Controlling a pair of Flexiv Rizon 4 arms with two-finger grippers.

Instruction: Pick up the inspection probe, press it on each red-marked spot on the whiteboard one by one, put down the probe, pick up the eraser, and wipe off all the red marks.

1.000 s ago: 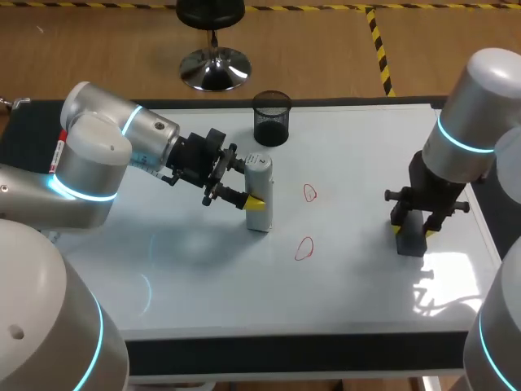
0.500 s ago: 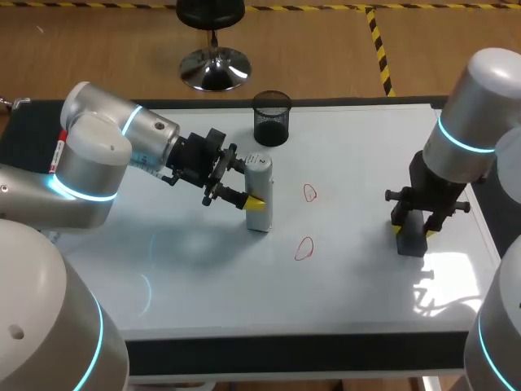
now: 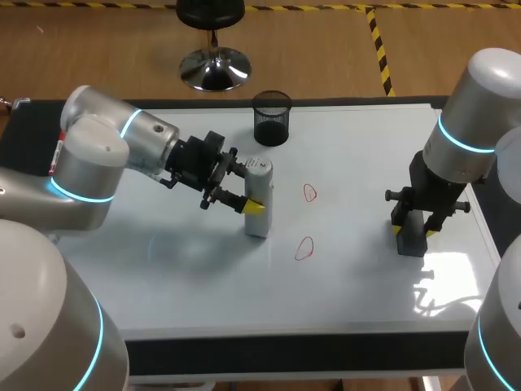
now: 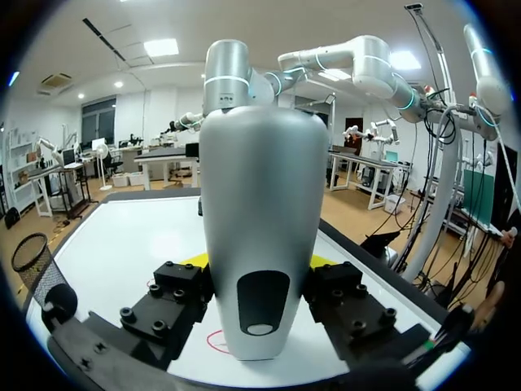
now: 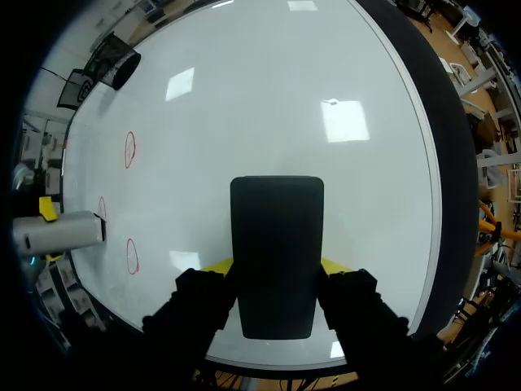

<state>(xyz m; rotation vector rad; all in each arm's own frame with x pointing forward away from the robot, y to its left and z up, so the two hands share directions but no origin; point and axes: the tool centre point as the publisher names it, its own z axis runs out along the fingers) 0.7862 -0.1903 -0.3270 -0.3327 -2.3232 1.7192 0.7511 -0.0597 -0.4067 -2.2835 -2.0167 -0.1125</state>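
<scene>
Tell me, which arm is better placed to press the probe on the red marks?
Left, I'd say. The left arm has its jaws shut on the probe, right beside the red marks; the right arm grips the eraser, farther off.

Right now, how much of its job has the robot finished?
Done: the left claw has picked up the probe and holds it upright on the whiteboard, with a red mark at its foot. In hand: pressing the spots. The right claw already grips the eraser. Left: the other red marks, putting the probe down, and wiping, as nothing looks wiped yet.
</scene>
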